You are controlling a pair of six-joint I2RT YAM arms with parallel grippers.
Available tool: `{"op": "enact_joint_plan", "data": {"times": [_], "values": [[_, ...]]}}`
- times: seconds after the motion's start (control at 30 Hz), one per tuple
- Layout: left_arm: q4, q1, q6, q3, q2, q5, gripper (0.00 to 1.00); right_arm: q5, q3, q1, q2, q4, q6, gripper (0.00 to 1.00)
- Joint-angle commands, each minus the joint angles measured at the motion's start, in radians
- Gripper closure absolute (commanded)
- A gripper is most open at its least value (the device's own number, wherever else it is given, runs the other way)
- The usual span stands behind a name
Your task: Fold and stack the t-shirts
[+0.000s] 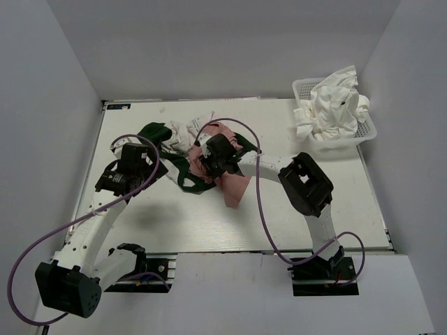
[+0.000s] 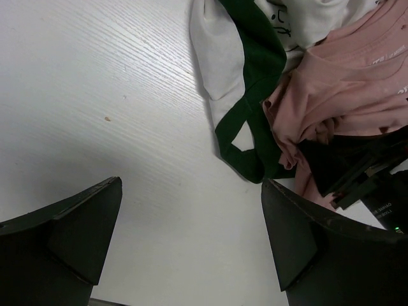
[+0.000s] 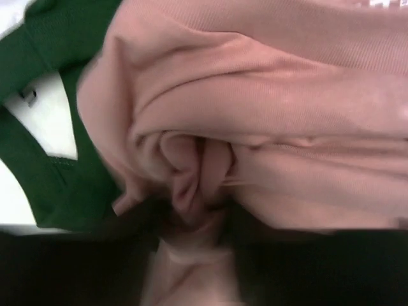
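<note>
One fold of pink shirt (image 3: pixel 287 95) is pinched in my right jaws; left jaws spread wide above bare counter (image 2: pixel 95 95), near green-sleeved shirt (image 2: pixel 261 57).

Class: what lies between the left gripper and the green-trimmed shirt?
Only bare table, seen in the left wrist view; the open left gripper hangs short of the green-trimmed shirt.

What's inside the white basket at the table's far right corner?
Crumpled white cloth, heaped above the rim of the basket and spilling over its left side. Anything beneath that heap, and the basket floor, is covered.
</note>
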Motion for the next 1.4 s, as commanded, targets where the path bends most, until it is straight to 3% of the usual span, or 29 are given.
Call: {"op": "enact_joint_plan", "data": {"times": [0.0, 0.07, 0.2, 0.4, 0.57, 0.8, 1.03, 1.2, 1.37], "values": [[0.008, 0.003, -0.007, -0.009, -0.015, 0.018, 0.0, 0.02, 0.049, 0.001, -0.006, 0.044, 0.078, 0.81], [-0.003, 0.003, -0.007, -0.009, -0.015, 0.009, 0.0, 0.073, 0.038, -0.003, -0.07, 0.087, 0.078, 1.0], [-0.003, 0.003, -0.007, -0.009, -0.015, 0.009, 0.0, 0.198, 0.034, -0.011, -0.207, 0.136, 0.061, 1.0], [0.042, 0.003, 0.002, -0.009, -0.005, 0.044, 0.0, 0.446, 0.188, -0.075, -0.363, 0.143, 0.003, 1.0], [0.054, 0.003, 0.011, 0.023, 0.049, 0.044, 0.0, 0.515, 0.38, -0.184, -0.356, 0.121, -0.031, 1.0], [0.054, 0.003, 0.011, 0.075, 0.114, -0.002, 0.0, 0.618, 0.746, -0.439, -0.253, 0.106, -0.072, 1.0], [0.082, 0.003, 0.011, 0.106, 0.189, -0.011, 0.0, 0.566, 0.799, -0.621, -0.244, 0.258, -0.112, 1.0], [0.093, 0.003, 0.02, 0.141, 0.259, -0.011, 0.0, 0.526, 0.764, -0.746, -0.158, 0.233, -0.111, 1.0], [0.093, 0.003, 0.02, 0.184, 0.342, -0.02, 0.0, 0.453, 0.643, -0.867, -0.067, 0.146, 0.023, 1.0]]}}
